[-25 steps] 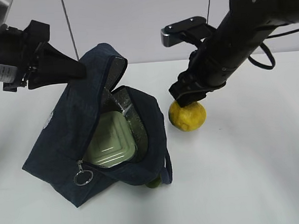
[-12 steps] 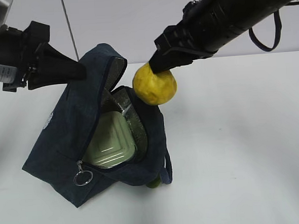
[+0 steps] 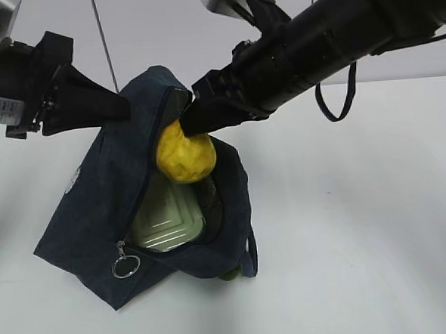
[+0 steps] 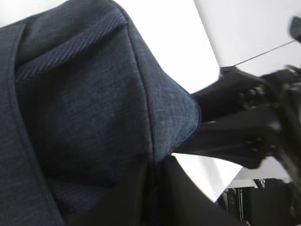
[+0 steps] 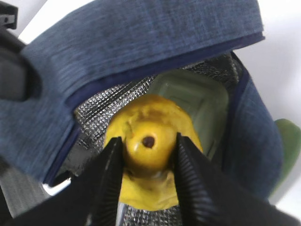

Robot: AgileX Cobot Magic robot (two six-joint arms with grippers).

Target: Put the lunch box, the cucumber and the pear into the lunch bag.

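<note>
The right fingers [image 5: 146,162] grip the pear [image 5: 153,141] by its neck, holding it over the open mouth of the lunch bag [image 3: 104,212], where the lunch box [image 3: 166,220] lies below them. The left fingers [image 3: 121,105] are pinched closed on the bag's raised flap.
</note>
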